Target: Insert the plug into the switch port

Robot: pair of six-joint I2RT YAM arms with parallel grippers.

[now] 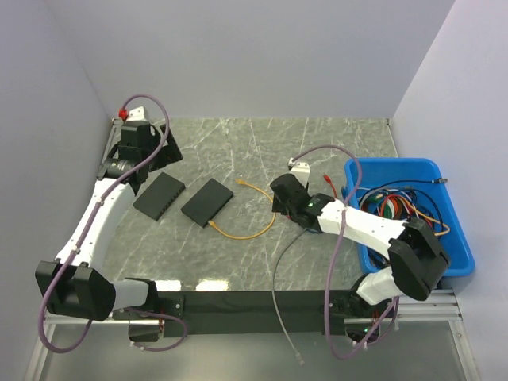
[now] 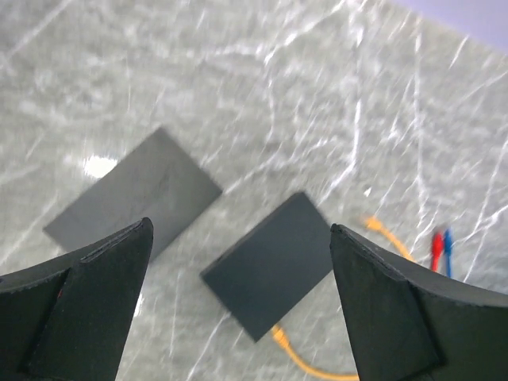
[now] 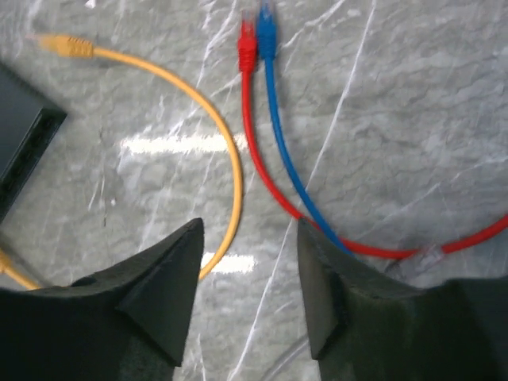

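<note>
Two flat black switches lie side by side left of centre, one (image 1: 159, 196) (image 2: 135, 198) further left than the other (image 1: 207, 202) (image 2: 270, 274). An orange cable (image 1: 252, 232) (image 3: 230, 151) runs out of the near end of the right-hand switch and loops round to a free orange plug (image 1: 241, 184) (image 3: 67, 45) lying on the table. My left gripper (image 1: 163, 151) (image 2: 240, 226) hangs wide open above and behind the switches, holding nothing. My right gripper (image 1: 286, 189) (image 3: 250, 230) is open just right of the orange loop, with the red and blue cables just ahead of its fingers.
A red plug (image 3: 248, 44) and a blue plug (image 3: 267, 32) lie side by side ahead of the right gripper, their cables trailing right toward a blue bin (image 1: 456, 230) full of cables. Walls close the table at the back and sides.
</note>
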